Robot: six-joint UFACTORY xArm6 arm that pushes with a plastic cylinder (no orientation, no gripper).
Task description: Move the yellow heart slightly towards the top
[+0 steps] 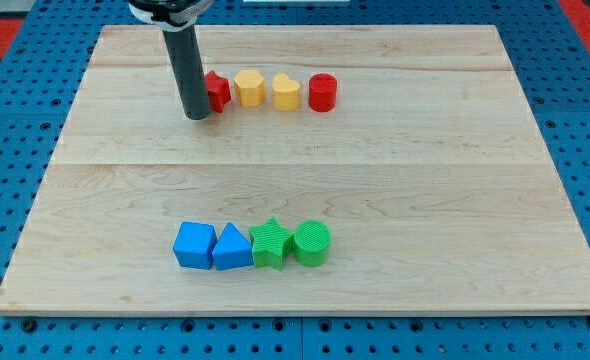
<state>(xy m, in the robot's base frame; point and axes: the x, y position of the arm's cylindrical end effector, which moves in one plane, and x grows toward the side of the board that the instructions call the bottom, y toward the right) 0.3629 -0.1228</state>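
The yellow heart (286, 93) lies near the view's top in a row of blocks, between a yellow hexagon (249, 88) on its left and a red cylinder (322, 92) on its right. A red star-like block (218, 91) is at the row's left end, partly hidden by my rod. My tip (197, 115) rests on the board just left of that red block, touching or nearly touching it, about two blocks left of the yellow heart.
A second row lies near the view's bottom: a blue cube (194, 245), a blue triangle (232, 248), a green star (271, 244) and a green cylinder (312, 243). The wooden board (425, 180) sits on a blue pegboard.
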